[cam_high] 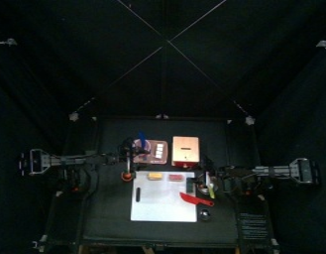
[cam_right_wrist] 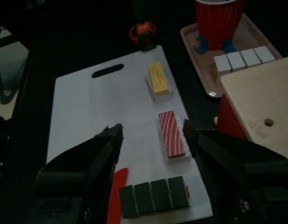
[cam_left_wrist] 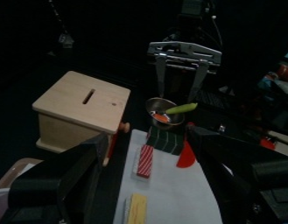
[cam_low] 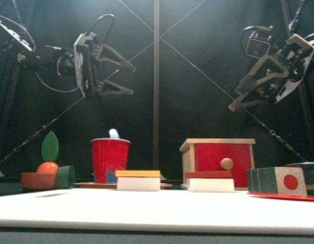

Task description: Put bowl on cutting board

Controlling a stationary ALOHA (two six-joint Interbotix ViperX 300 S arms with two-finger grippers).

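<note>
The board (cam_right_wrist: 105, 131) is plain white. On it lie a pale yellow block (cam_right_wrist: 159, 79), a red-and-white striped block (cam_right_wrist: 171, 133) and a dark green segmented block (cam_right_wrist: 157, 195). The cup (cam_right_wrist: 216, 19) is red. The bowl (cam_right_wrist: 143, 32) is silver metal. The slotted box (cam_left_wrist: 80, 107) is tan wood. The counter (cam_high: 104, 198) and curtains (cam_high: 72, 60) are black

Black table (cam_high: 112, 223) with white cutting board (cam_high: 163, 206), bowl (cam_high: 126, 177), wooden box (cam_high: 188, 148).

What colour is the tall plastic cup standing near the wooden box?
Red; the cup shows best in the front view.
</note>
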